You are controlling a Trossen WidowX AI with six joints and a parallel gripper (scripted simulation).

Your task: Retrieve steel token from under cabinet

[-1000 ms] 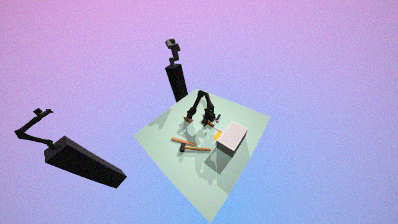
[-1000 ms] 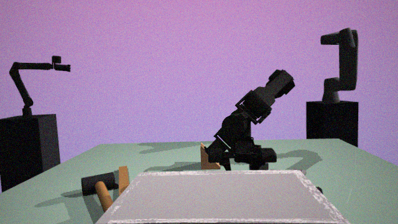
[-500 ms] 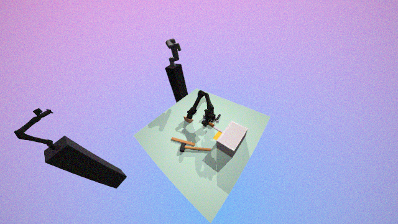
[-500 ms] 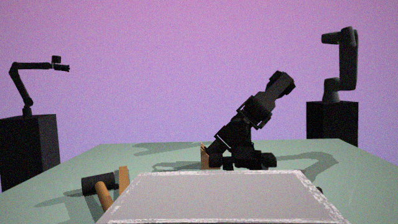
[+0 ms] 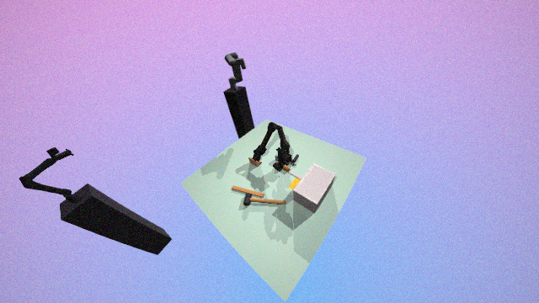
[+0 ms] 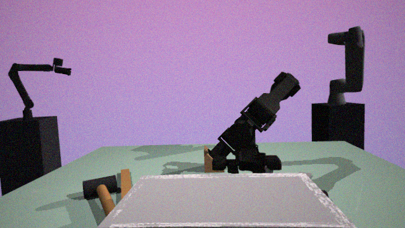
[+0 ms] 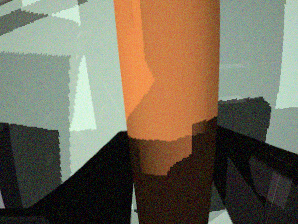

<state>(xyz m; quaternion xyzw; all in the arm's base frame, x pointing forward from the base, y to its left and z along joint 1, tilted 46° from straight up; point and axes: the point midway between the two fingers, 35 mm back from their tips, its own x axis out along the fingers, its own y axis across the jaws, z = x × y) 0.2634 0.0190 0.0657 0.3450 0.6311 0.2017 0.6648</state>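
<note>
Top view: the cabinet stands on the right of the table, with the yellow marked area just beside its left-hand face. The token is not visible in any view; presumably it lies under the cabinet, though its exact place cannot be told.

Jaws: closed on the orange handle of a thin-shafted tool, one finger to each side of it in the wrist view. The gripper is to the left of the cabinet and on the far side of the marked area.

Key relation: the handle and its pale shaft share one long axis, running from the jaws rightward and nearward to the cabinet. The shaft passes just beside the far side of the yellow patch. Whether its tip is under the cabinet or merely near it, cannot tell.

Judgement: step in hand is securing the tool; retrieval remains to be done. Next move probably needs the shaft aligned with the gap, then a drag leftward into the area. Risk: the handle twists in the grip, or the token comes out beyond the patch.

Spare items: black-headed mallet and wooden strip, both left of the cabinet and apart from the jaws.
</note>
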